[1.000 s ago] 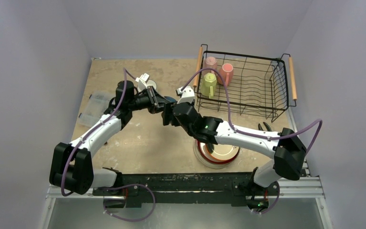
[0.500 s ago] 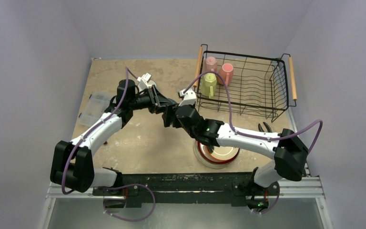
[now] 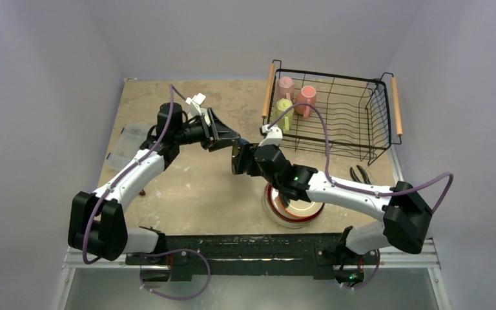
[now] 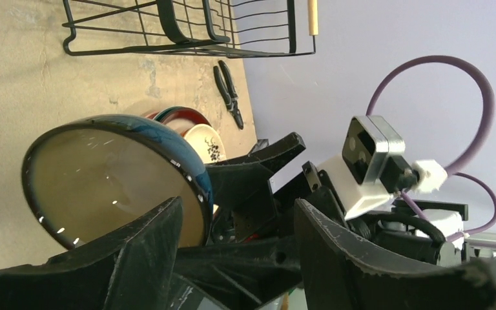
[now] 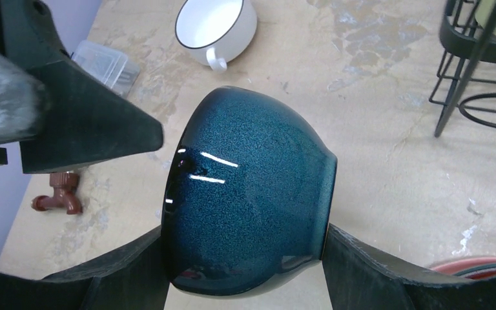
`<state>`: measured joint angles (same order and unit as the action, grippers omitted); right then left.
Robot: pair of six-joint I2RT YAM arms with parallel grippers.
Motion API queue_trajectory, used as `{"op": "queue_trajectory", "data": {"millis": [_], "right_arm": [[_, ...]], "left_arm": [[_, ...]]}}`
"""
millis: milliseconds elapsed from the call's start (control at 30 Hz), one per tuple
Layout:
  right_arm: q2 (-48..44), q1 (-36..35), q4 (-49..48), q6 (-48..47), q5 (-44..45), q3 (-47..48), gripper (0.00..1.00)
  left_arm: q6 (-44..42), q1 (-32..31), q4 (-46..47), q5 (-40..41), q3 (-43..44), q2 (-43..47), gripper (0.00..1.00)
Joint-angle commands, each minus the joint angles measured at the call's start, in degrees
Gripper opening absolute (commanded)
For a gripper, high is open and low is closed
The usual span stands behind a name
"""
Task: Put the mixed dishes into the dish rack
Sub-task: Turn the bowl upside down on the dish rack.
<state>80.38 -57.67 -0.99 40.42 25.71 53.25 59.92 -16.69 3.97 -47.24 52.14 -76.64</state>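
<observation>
The teal bowl (image 5: 245, 194) hangs on its side above the table, with my right gripper (image 5: 244, 234) shut on it, one finger at the rim and one at the foot. Its cream inside (image 4: 110, 181) faces my left gripper (image 4: 237, 205), which stands open with the bowl's rim just inside one finger. In the top view both grippers meet mid-table, left (image 3: 226, 137) and right (image 3: 236, 159). The dish rack (image 3: 328, 73) at the back right holds the pale pink mug (image 3: 285, 85), the salmon mug (image 3: 307, 97) and the yellow-green mug (image 3: 282, 110). A white mug (image 5: 216, 26) stands on the table.
A stack of plates (image 3: 295, 206) lies under my right forearm, near the front edge. Black pliers (image 3: 360, 174) lie in front of the rack. A clear plastic box (image 3: 129, 142) sits at the left edge. A small brown-red object (image 5: 58, 197) lies near it.
My left gripper has opened and let go of the bowl. My right gripper keeps the bowl and has shifted a little to the right with it.
</observation>
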Motion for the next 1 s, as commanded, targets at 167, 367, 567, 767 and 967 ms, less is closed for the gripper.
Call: {"op": "queue_trajectory", "data": {"millis": [167,367,567,767,967], "right_arm": [[-8.81,4.76,-9.98,8.19,-3.66,-4.57,0.0],[-11.88,6.01,-9.72,8.24,-5.32,-6.13,0.0],[-14.64,6.51,-9.26,7.83,-7.0,-6.53,0.0],[-18.09,6.84,-8.26,7.96,-7.97,-7.24,0.0],[-22.58,7.75,-4.41,5.57,-8.04,-6.33,0.0]], "left_arm": [[-9.33,0.17,-4.88,1.61,4.15,2.44,0.64],[-18.01,0.29,-9.25,3.21,5.34,7.23,0.66],[-25.85,0.31,-7.97,6.43,4.24,15.78,0.68],[-35.96,0.07,-10.63,18.13,2.29,27.33,0.71],[-39.84,-0.27,-14.81,33.22,3.94,36.89,0.73]]}}
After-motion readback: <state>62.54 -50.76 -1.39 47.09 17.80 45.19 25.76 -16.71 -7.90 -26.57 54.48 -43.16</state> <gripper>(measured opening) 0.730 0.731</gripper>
